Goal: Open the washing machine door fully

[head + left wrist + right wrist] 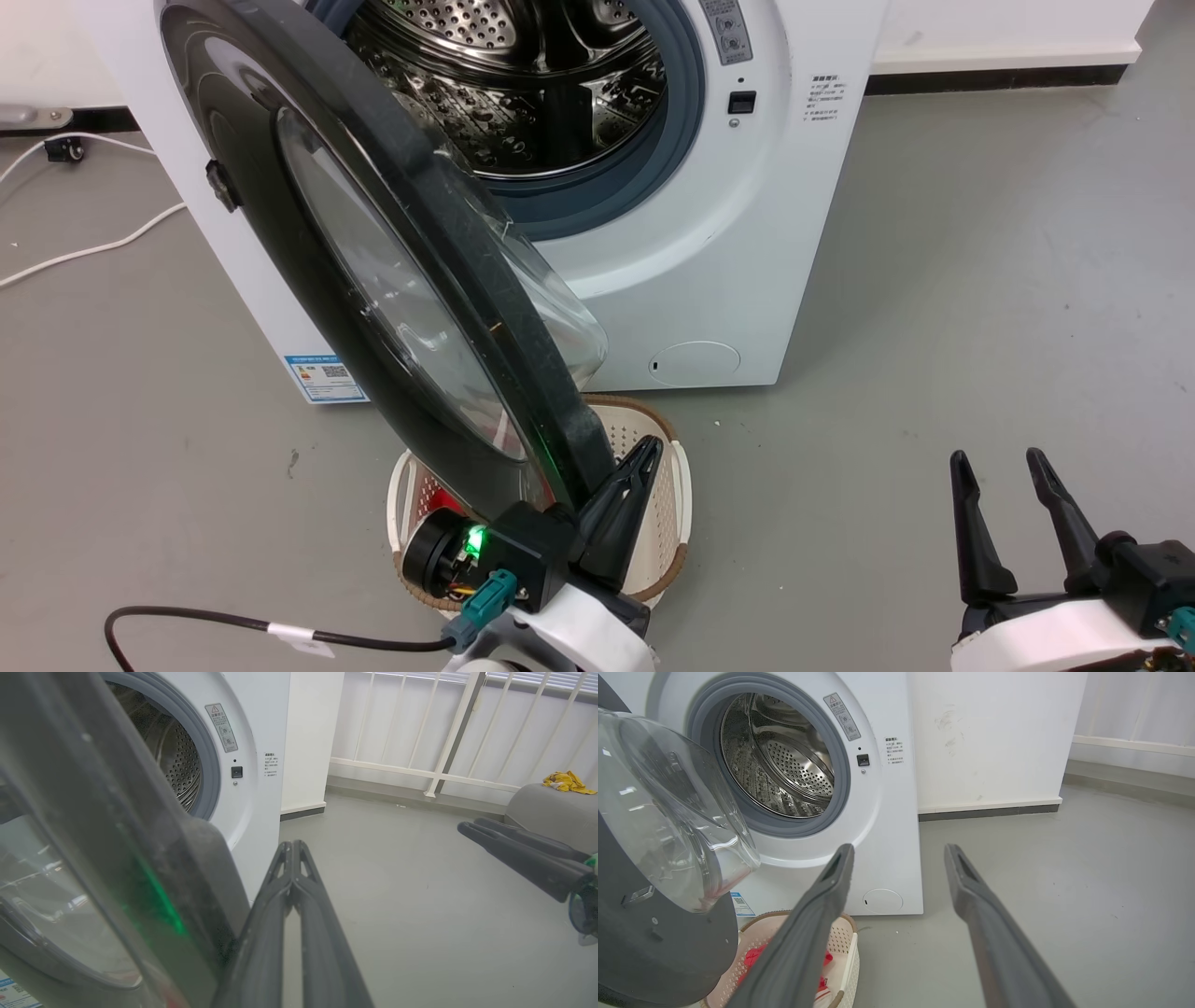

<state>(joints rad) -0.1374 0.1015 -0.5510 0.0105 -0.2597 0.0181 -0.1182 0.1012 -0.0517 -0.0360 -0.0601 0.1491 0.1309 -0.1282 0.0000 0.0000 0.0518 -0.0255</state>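
Note:
The white washing machine (709,233) stands at the top of the head view, its steel drum (523,84) exposed. The washing machine door (373,280), a glossy black disc with a clear glass bowl (668,826), stands swung out partway toward me, hinged on the machine's left. My left gripper (644,450) is shut with nothing between its fingers and lies along the inner side of the door's lower rim (205,868); whether it touches the rim I cannot tell. My right gripper (999,457) hangs open at the lower right, well clear of the door, and faces the machine (887,812).
A cream laundry basket (677,485) with red cloth (756,954) sits on the floor under the door's lower edge. A white cable (93,247) lies left of the machine. A yellow cloth (565,781) rests on a grey block by the railing.

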